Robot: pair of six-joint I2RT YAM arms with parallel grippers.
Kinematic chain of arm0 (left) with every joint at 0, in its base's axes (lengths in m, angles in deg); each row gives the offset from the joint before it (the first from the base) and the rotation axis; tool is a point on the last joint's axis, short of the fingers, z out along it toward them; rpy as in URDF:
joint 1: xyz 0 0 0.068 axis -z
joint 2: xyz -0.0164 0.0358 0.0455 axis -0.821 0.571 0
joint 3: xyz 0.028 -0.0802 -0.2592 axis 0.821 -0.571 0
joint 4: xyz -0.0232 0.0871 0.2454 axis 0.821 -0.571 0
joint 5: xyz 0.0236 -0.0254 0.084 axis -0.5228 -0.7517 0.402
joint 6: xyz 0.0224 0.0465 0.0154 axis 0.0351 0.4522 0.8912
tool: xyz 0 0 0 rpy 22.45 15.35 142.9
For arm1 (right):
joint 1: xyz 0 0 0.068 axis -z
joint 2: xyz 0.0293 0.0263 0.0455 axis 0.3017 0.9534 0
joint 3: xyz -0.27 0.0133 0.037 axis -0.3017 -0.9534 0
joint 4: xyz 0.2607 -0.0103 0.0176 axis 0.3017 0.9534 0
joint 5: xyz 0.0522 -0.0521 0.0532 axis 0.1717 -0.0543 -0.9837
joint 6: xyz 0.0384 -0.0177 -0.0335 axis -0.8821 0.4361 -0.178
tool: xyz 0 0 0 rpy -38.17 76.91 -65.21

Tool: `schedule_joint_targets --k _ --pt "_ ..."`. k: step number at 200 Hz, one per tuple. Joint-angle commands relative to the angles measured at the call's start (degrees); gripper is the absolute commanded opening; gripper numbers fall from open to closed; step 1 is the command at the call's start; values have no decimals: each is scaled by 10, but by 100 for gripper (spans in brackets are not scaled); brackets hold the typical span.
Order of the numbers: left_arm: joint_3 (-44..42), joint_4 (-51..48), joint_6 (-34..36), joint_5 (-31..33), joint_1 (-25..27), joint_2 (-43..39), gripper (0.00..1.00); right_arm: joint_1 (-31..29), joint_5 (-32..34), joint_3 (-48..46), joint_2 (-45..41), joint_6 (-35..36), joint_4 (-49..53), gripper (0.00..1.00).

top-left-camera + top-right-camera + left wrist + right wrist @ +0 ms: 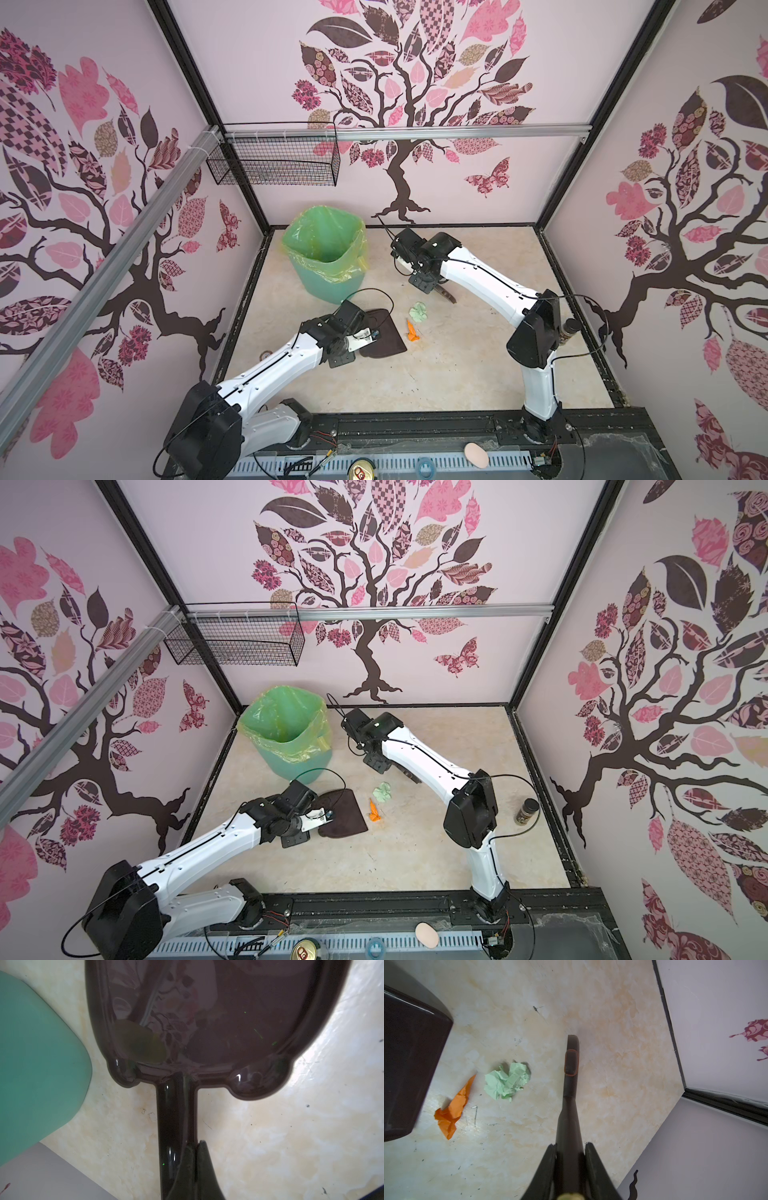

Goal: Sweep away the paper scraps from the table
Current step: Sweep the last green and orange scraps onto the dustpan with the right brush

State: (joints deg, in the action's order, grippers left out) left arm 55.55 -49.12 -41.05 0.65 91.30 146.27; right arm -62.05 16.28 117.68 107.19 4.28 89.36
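Two paper scraps lie on the beige table (457,374): a mint green wad (418,311) (507,1081) and an orange scrap (412,331) (452,1109). The orange one sits just off the lip of a dark brown dustpan (386,332) (228,1022) (411,1064). My left gripper (353,351) (193,1147) is shut on the dustpan's handle (176,1115). The pan holds no scraps. My right gripper (428,284) (570,1147) is shut on a dark brush (446,294) (572,1059), which hangs beyond the green wad, apart from it.
A green bin (328,257) (37,1064) with a yellow-green liner stands at the back left, close behind the dustpan. A small jar (527,811) stands by the table's right edge. A wire basket (274,162) hangs on the back wall.
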Motion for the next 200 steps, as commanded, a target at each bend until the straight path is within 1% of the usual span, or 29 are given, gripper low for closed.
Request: schedule_joint_targets --k 1,39,73,117,168,200 --pt "-33 43 -13 17 14 -1 0 0 -29 38 17 -42 32 0" --pt "-49 68 -39 22 34 6 0 -2 -72 50 12 -84 53 0" --pt "-49 77 -56 27 57 21 0 -23 -70 37 5 -100 68 0" --pt "-51 87 -65 21 64 34 0 -59 -88 40 5 -126 87 0" --pt "-52 98 -72 12 67 50 0 -110 -110 82 20 -162 111 0" --pt "-48 101 -77 5 71 54 0 -122 -126 129 27 -189 121 0"
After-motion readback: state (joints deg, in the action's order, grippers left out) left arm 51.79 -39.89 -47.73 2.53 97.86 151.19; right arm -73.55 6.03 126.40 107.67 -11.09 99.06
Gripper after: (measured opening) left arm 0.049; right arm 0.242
